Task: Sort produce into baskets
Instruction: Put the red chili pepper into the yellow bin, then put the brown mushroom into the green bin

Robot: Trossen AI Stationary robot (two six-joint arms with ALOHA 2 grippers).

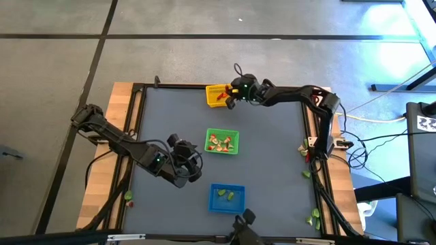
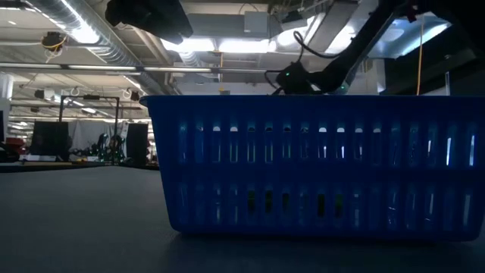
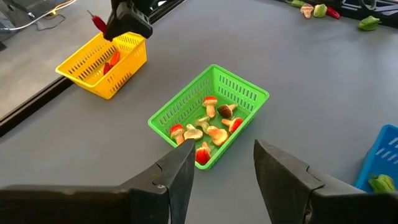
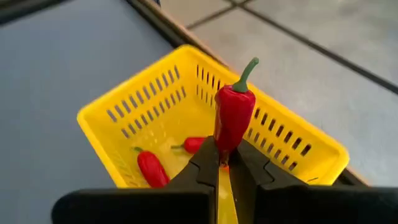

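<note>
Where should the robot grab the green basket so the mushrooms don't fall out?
Probably one side wall of the green basket, pinched at the rim from straight above. It sits upright and open-topped, and its thin slotted walls fit between two fingers, one inside and one outside. The mushrooms lie spread over the floor, several against the near walls, leaving only the far end free. The left gripper, open just beside it, is nearest.
</note>
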